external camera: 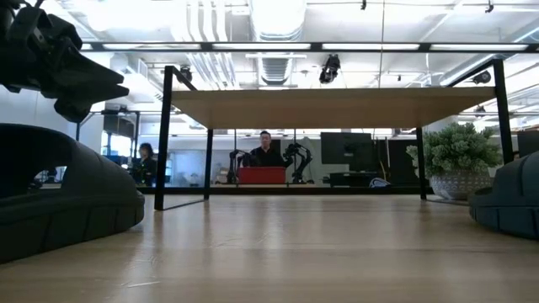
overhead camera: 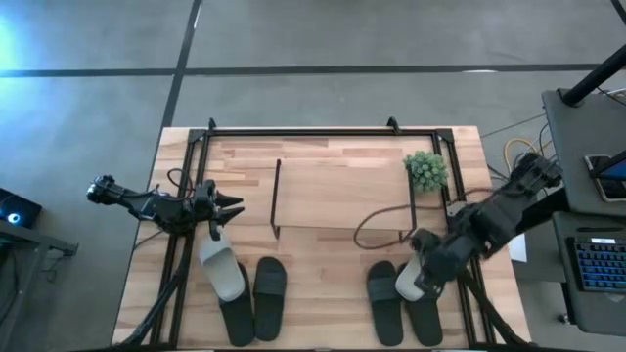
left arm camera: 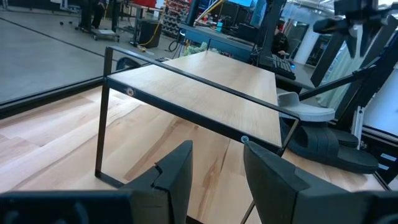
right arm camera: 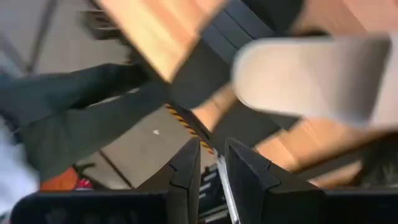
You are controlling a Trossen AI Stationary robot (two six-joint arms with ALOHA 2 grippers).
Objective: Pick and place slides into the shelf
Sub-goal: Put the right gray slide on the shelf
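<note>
The shelf point(overhead camera: 337, 196) stands mid-table, its light wood top on thin black frames point(left arm camera: 205, 93). To its left my left gripper point(overhead camera: 230, 207) hovers open, pointing at the shelf point(left arm camera: 217, 168). Near the table's front-left, a light grey slide point(overhead camera: 223, 269) lies partly on a black slide point(overhead camera: 238, 315), with another black slide point(overhead camera: 270, 285) beside them. At front-right, a second light slide point(overhead camera: 409, 281) rests on two black slides point(overhead camera: 384, 295) point(overhead camera: 426, 320). My right gripper point(overhead camera: 423, 256) is high above that light slide point(right arm camera: 311, 74); a narrow gap point(right arm camera: 213, 163) holds nothing.
A small potted plant point(overhead camera: 425, 170) stands by the shelf's right end. A dark cable point(overhead camera: 377, 227) loops over the shelf's front-right part. A black frame point(overhead camera: 323, 130) runs around the tabletop. People show in the room behind point(external camera: 265, 147).
</note>
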